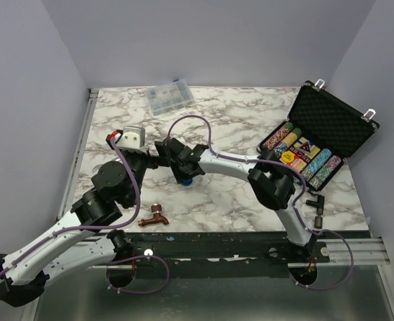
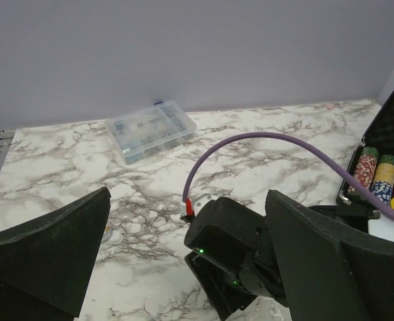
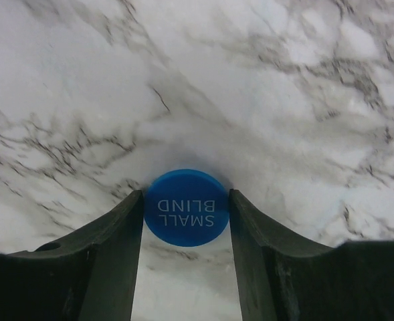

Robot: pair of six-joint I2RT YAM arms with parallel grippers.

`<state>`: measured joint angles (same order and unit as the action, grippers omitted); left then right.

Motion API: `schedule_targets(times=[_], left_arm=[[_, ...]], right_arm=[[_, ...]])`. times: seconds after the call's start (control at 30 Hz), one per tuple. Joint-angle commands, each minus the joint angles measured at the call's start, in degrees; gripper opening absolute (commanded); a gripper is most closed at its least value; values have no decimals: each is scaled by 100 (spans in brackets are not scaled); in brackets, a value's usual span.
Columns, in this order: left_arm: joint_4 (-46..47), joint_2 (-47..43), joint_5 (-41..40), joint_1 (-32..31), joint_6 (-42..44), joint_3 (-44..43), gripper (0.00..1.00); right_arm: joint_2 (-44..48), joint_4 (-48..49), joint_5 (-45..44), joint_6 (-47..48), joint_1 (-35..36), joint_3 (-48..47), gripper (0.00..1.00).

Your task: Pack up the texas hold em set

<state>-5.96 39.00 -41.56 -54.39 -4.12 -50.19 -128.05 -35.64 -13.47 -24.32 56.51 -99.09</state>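
Viewing via top ext. cam: the right arm [image 1: 230, 164] is stretching from its near-right base leftward to mid-desk. Its wrist is pitching down, so the right gripper [image 1: 184, 175] is sitting over the blue disc [image 1: 190, 180]. The disc is lying loose on the desk [image 1: 237, 207], well apart from the case [image 1: 334, 120]. The case is standing open at far right w/ lid tilted back, presumably so the foam pockets are reachable for loading. Chip rows [image 1: 304, 160] and a yellow disc [image 1: 287, 157] are already sitting inside. The left arm [image 1: 63, 237] is folding back, elbow low at near left, wrist raised beside the right arm's wrist; judged parked. The copper faucet [image 1: 154, 217] and clear compartment box [image 1: 170, 97] are lying apart from the set.

Left wrist cam: the left gripper [image 2: 188, 197] is showing both fingers spread wide w/ nothing between them. It is facing over the right arm's wrist and purple cable [image 2: 250, 137] toward the compartment box.

Right wrist cam: the disc, marked "SMALL BLIND", is lying flat on the marble. Both fingers are touching opposite edges, so the right gripper is pinching it across the dia. Fingertips are sitting down at desk level, probably b/c a thin flat disc offers only an edge grip. No lift is evident yet.
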Motion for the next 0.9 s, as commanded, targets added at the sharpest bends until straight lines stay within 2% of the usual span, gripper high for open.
schedule_targets(times=[0.0, 0.13, 0.27, 0.4, 0.5, 0.87], left_arm=[[-139, 63, 172, 16, -114, -157, 99], [-178, 79, 248, 18, -168, -188, 99], [-196, 89, 293, 16, -203, -193, 99], [-226, 108, 313, 16, -212, -215, 99], [-245, 108, 315, 16, -216, -223, 99], [-265, 94, 332, 16, -230, -230, 99]], right_arm=[[-27, -1337, -236, 185, -88, 1366, 51], [601, -1376, -103, 240, -258, 2250, 51], [904, -1539, 315, 320, -281, 2582, 53], [1014, -1638, 451, 412, -280, 2610, 63], [959, -1716, 573, 469, -284, 2536, 66], [653, -1533, 618, 562, -290, 2257, 67]])
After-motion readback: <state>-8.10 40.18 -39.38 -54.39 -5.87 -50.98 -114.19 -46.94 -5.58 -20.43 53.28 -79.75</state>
